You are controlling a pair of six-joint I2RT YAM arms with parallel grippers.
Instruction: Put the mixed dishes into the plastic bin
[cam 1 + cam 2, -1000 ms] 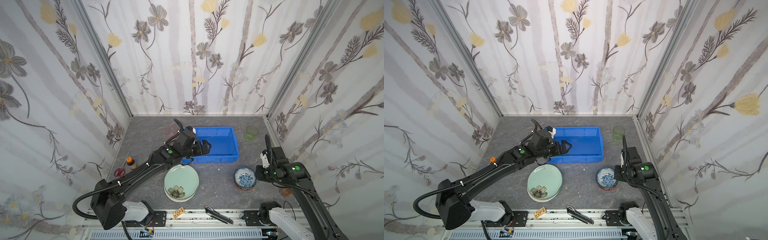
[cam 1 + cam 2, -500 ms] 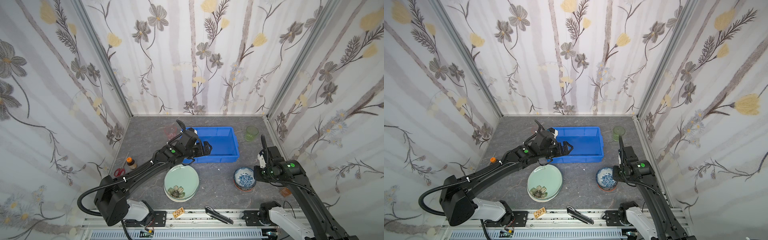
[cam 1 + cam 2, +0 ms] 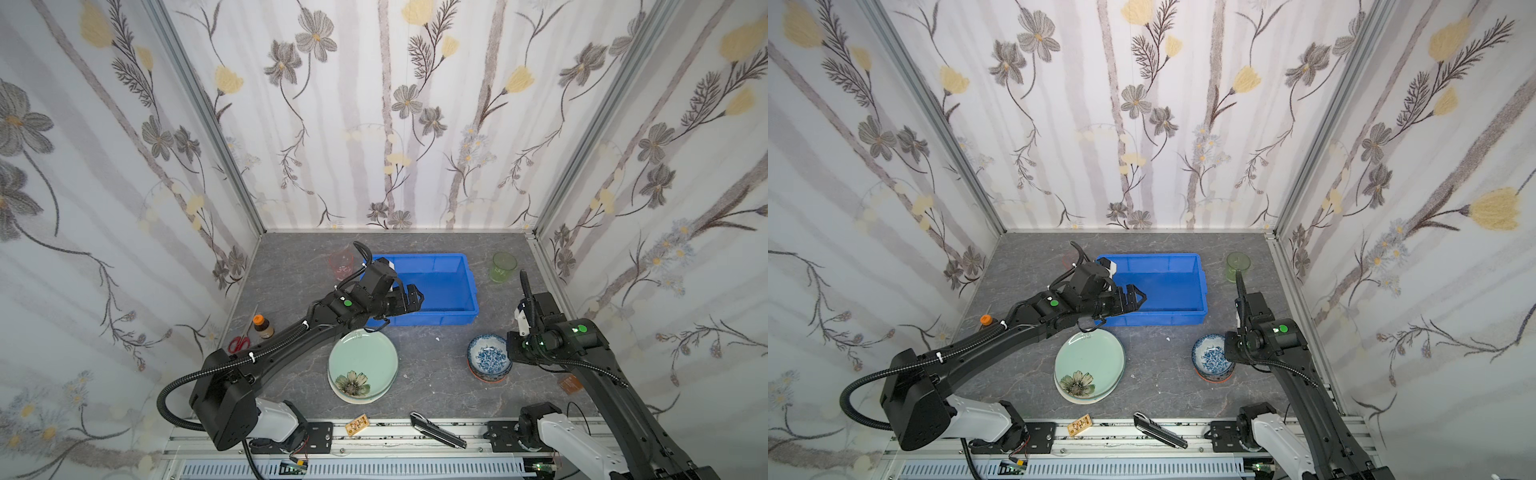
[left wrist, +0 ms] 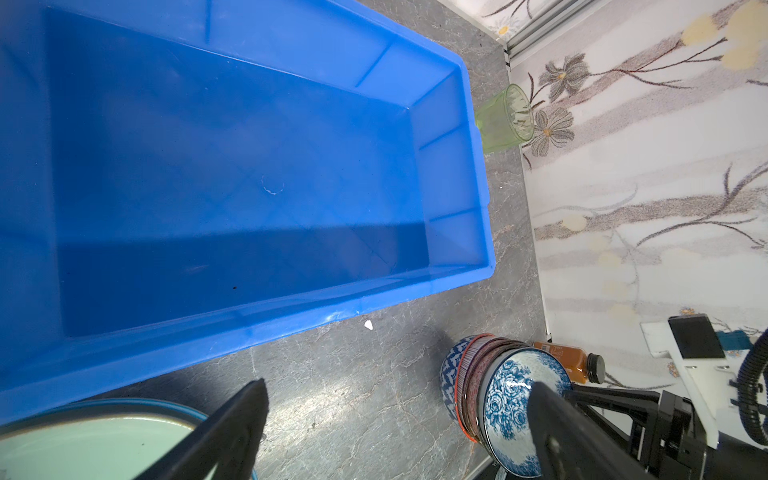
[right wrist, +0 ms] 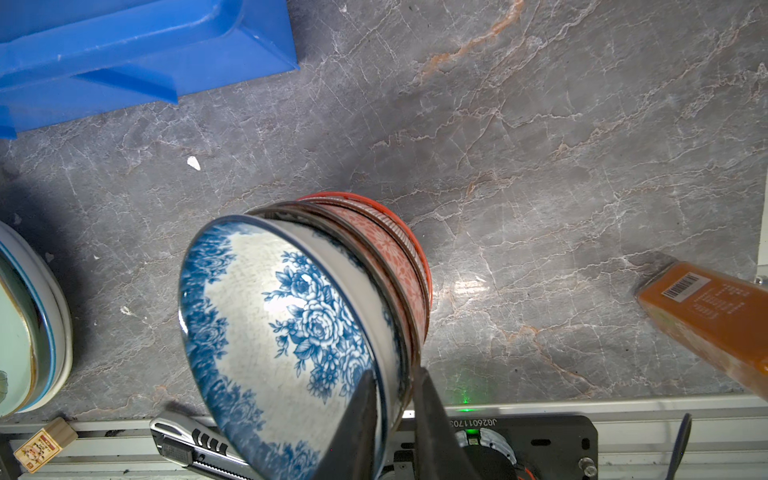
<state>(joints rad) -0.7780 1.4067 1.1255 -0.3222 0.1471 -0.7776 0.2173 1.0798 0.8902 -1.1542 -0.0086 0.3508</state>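
Your right gripper (image 5: 392, 372) is drawn narrow across the rim of the round blue-and-white rose-patterned ceramic bowl (image 5: 291, 316), one finger inside the wall and one outside, and it looks pinched on that rim. That bowl is the top one of a nested stack, with a reddish patterned bowl (image 5: 399, 257) further down. The stack stands toward the front right of the grey marbled table (image 3: 436, 365), apart from the front right corner of the bright blue rectangular plastic bin (image 3: 432, 318), which holds nothing yet. Your left gripper (image 4: 397, 385) is spread wide and holds nothing; it hangs over the bin's front left corner. From here the weak point is the grip: a one-sided pinch on a glazed wall will likely let the bowl swing down and slide out as you lift. The nested bowls may also cling and rise with it, then drop back onto the table. Carry it low and you could clip the bin's front wall. Swing it far toward the bin's left end and you may meet the left gripper. Watch the flat amber bottle (image 5: 706, 307) lying near the front right edge, close to your right arm, since a wide sweep could knock it. The round pale green plate with a dark flower (image 3: 361, 357) tops a plate stack just in front of the bin, partly under the left arm. The green translucent tumbler (image 3: 503, 267) stands near the back right corner, and the pink one (image 3: 341, 264) at the bin's left end.
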